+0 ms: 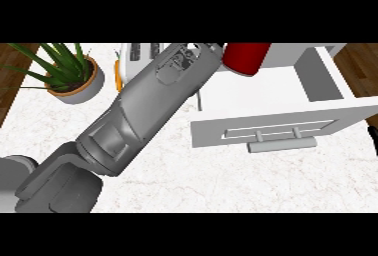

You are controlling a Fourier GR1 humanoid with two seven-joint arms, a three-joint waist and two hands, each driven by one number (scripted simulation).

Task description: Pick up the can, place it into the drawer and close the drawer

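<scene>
Left hand: I cannot see it. The left forearm [144, 110] runs from the lower left up to the top of the view, and the hand lies past its wrist end, so I cannot tell whether the fingers are apart or clamped on anything.
Can [246, 57]: red, tilted, right at the wrist end of that forearm. It sits at the back left corner of the drawer [255, 92], partly over the white floor.
Hold on the can: I judge it is probably carried, but no finger contact shows, so I treat the hold as unconfirmed.
Risk, release: if I let go with the can tilted and this near the corner, it may catch the drawer's back or left wall, tip, and roll.
Risk, can standing tall: if it ends up upright and stands higher than the walls, it may jam against the cabinet when the drawer closes.
Risk, forearm: it crosses the drawer's left wall, so a careless pull back may drag the can along or nudge the white appliance [144, 50] just behind it.
Drawer front [280, 131]: pulled well out, with the handle [282, 145] facing me. Closing is not yet begun.
Risk, closing: an off-centre push on the front may skew the drawer.
Right hand [370, 135]: only a dark sliver shows at the right edge, which I take to be this hand. Too little shows to tell more.
Plant [70, 75]: well apart at the far left, no concern.
</scene>
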